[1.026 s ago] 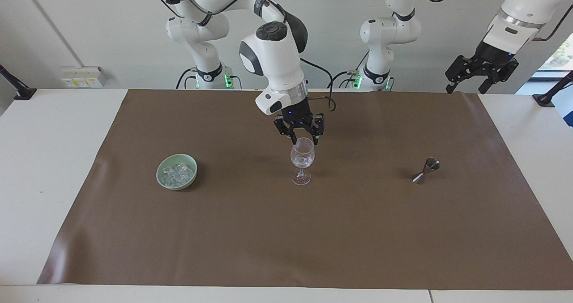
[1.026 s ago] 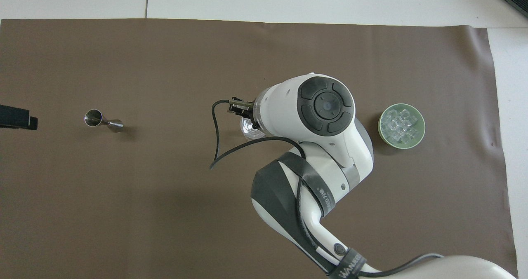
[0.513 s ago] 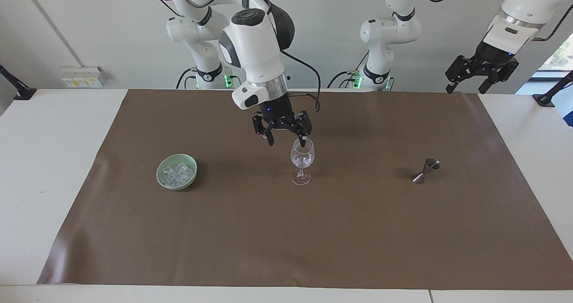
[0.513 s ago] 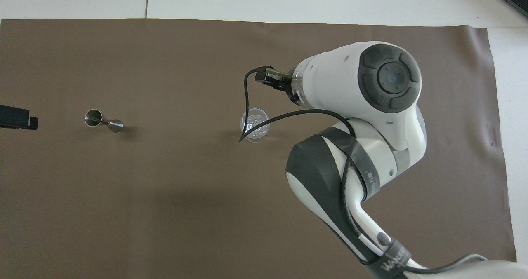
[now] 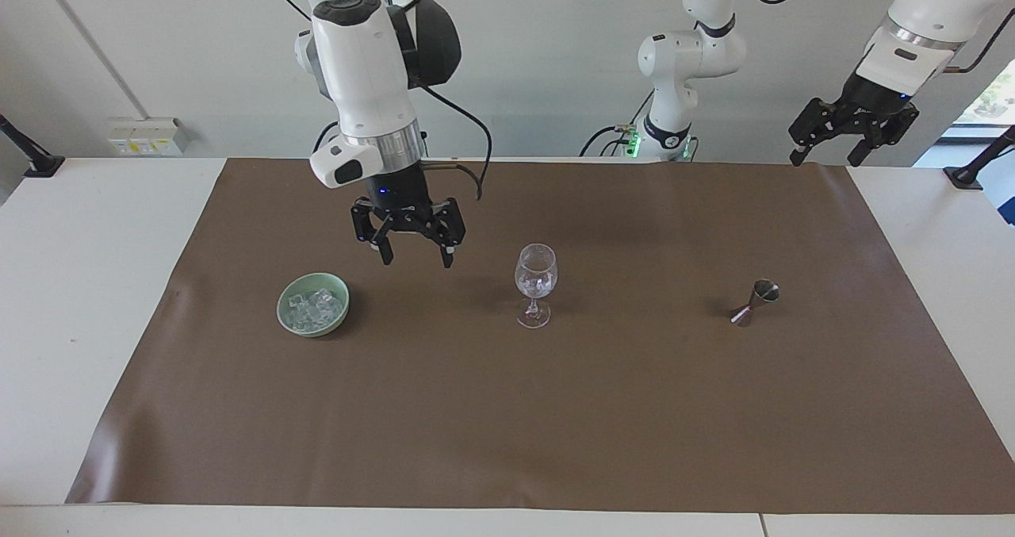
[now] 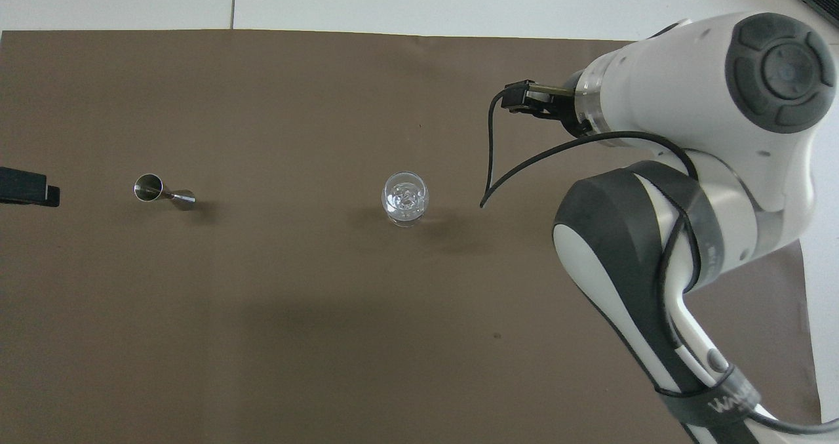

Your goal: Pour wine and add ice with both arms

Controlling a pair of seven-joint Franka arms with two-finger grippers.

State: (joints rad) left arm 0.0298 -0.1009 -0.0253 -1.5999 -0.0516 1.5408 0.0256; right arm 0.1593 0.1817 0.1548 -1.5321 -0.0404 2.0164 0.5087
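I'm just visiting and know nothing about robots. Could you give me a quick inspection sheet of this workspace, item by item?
Surface: white table under a brown mat.
Job's things: ice heaped in a green bowl; wine glass upright mid-mat with ice cubes in it.
Clutter: metal jigger standing upright toward the left arm's end.
Grippers: right gripper open, empty, over the mat between bowl and glass; left gripper open, raised, waiting at the mat's edge.
Cables: black cable looping from the right wrist.
Surroundings: wall sockets.
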